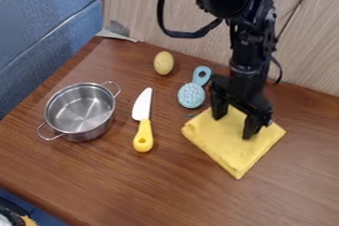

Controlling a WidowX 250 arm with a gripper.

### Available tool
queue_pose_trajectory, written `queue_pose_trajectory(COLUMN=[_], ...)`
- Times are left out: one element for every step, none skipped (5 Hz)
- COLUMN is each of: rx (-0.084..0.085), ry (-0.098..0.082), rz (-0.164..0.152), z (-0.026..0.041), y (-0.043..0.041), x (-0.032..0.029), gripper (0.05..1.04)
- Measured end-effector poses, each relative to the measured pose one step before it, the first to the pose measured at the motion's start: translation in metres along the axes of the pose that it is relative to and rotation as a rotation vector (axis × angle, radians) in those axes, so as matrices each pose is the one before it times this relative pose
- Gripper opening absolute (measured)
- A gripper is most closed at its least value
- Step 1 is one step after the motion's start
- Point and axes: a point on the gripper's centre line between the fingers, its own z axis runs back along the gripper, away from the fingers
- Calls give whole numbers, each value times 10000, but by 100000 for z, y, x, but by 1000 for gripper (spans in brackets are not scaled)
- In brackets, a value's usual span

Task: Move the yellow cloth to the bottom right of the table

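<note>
Holding the fingers [252, 124] apart over the cloth [232, 148], close to it or touching. Lying folded on the bench [119, 183], right of the knife [143, 130], short of the bottom right; seemingly needing gripping, carrying and releasing there.

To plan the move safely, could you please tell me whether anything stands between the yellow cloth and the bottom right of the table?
Nothing visible stands between the yellow cloth and the bottom right of the table. The knife and pot lie off to the cloth's left, and the end effector is at the cloth.
</note>
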Motion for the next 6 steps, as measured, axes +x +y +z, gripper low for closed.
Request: queue_pose_trajectory(rx=[6,262,104,23,129,-94], ry=[200,200,-5,48,-163,-262], rz=[-96,-39,76,71,-247,51], z=[-113,-192,55,571,774,524], y=[-998,-1085,-473,-221,-600,-234], x=[-1756,-2345,-2065,-1516,-115,229], gripper=[999,999,999,999,999,999])
